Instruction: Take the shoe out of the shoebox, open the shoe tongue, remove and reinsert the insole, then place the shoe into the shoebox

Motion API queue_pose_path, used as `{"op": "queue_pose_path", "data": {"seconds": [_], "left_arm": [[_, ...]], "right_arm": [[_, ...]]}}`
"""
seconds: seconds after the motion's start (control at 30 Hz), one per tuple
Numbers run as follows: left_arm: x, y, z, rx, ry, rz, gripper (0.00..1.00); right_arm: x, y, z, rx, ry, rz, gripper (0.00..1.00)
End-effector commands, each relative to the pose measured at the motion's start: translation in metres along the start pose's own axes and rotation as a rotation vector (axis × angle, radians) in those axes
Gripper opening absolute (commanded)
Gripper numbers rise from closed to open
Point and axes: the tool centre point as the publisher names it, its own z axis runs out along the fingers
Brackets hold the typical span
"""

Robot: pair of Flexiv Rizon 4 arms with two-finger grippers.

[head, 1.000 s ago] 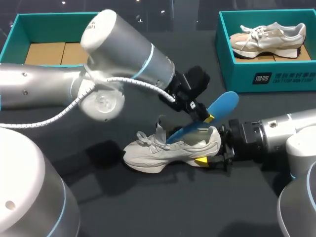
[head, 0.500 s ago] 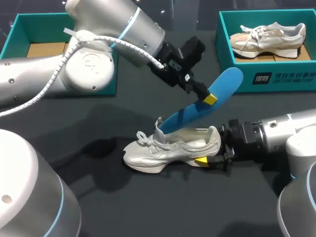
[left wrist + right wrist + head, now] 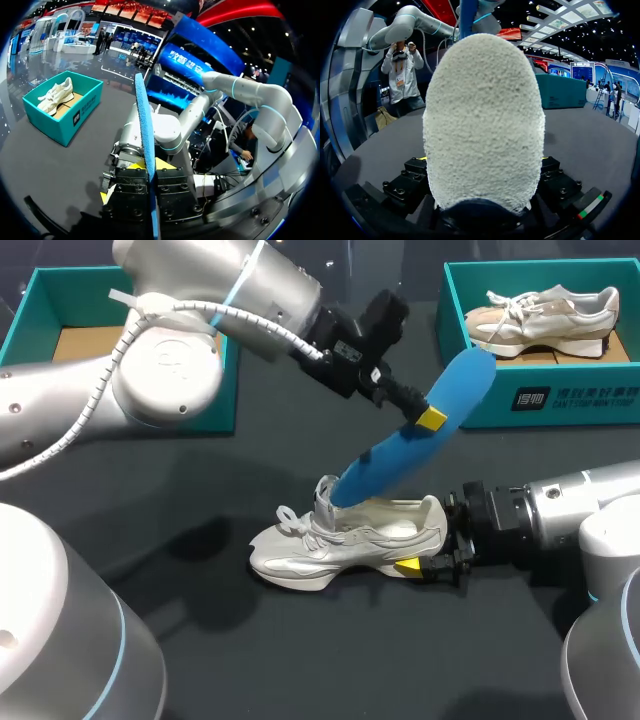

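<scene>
- Pincers first: the left pincer (image 3: 428, 420) is pressed shut on the long, flat blue foam insole (image 3: 395, 455), held near its wide heel end.
- The right pincer (image 3: 425, 558) is closed on the heel of the pale grey-white laced running shoe (image 3: 330, 545). The shoe is kept upright on the dark table (image 3: 250, 660), well apart from both boxes.
- Since a second ago the insole has been pulled up and away. More of it was tucked inside the shoe then, and now only its narrow tip is seen at the shoe's mouth.
- The shoe has been kept in the same spot all that time.
- So the pulling-out step is judged to be almost done, and the putting-back step is not yet begun.
- In the left wrist view the insole (image 3: 145, 130) is seen from its edge as a thin, slightly bent strip, so it is judged to be soft and bendy.
- In the right wrist view the shoe's heel (image 3: 482, 115) is seen as a rounded, bumpy, fuzzy-looking lump.
- One teal card shoebox (image 3: 30, 300) is set at the back left, with bare brown card on its floor where that shows.
- A second teal box (image 3: 470, 390) at the back right is filled with another pale shoe (image 3: 540, 315).
</scene>
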Motion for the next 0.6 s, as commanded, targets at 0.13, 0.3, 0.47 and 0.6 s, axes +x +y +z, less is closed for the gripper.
{"op": "queue_pose_path", "data": {"seconds": [0.13,0.3,0.47,0.6], "left_arm": [[0.047,-0.015,-0.065,0.239,0.068,0.041,0.0],[0.058,-0.024,-0.082,0.316,0.098,0.022,0.0],[0.058,-0.024,-0.082,0.316,0.098,0.022,0.0],[0.058,-0.024,-0.082,0.316,0.098,0.022,0.0]], "right_arm": [[0.001,0.001,0.001,0.005,-0.001,0.001,0.0],[0.001,0.001,0.001,0.005,-0.001,0.001,0.0],[0.001,0.001,0.001,0.005,-0.001,0.001,0.0],[0.001,0.001,0.001,0.005,-0.001,0.001,0.0]]}}
